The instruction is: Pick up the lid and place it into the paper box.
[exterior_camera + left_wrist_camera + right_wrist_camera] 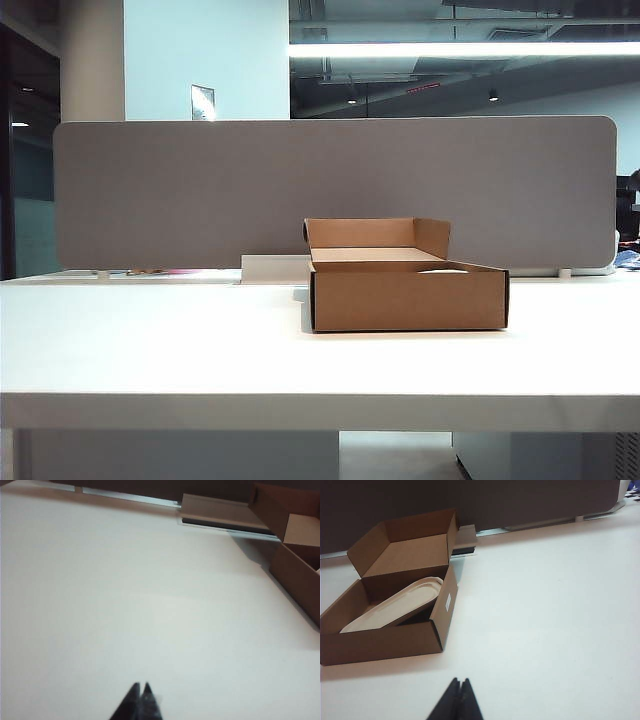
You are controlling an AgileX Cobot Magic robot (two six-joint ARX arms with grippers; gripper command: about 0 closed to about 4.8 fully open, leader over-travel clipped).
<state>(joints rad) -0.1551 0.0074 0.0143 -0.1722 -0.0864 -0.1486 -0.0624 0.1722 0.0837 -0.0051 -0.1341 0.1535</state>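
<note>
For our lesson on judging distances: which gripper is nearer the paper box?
The right gripper. The left gripper and right gripper are both shut and pulled back over bare table, on opposite sides of the paper box.

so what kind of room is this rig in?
Likely an open-plan office: a white desk with a grey divider screen behind the paper box, and a strip light under exposed ceiling.

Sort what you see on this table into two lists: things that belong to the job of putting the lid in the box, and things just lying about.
Job:
- lid, resting tilted inside the box
- paper box
- left pincer, shut
- right pincer, shut

Lying about:
- white block behind the box
- grey divider panel
</note>
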